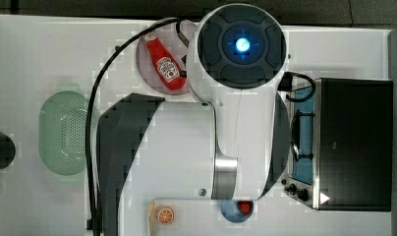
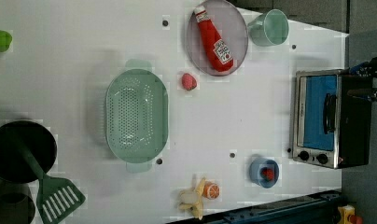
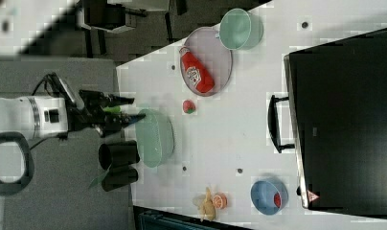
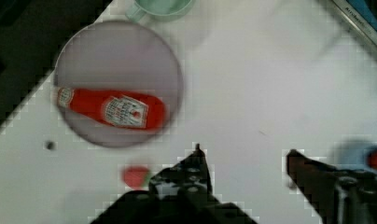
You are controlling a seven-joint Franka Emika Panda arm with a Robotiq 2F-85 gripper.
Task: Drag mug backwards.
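The muted-green mug stands on the white table, just past the purple plate that holds a ketchup bottle. The right view has the mug near the table's far corner, beside the plate. My gripper hangs open at the right view's left, well away from the mug, with nothing between its fingers. From the wrist camera, the open gripper is above bare table, with the plate and the mug beyond it.
A pale-green perforated basket sits mid-table with a strawberry near it. A toaster oven stands at the left view's right. A blue dish, a banana with an orange slice, a black pan and a spatula lie around.
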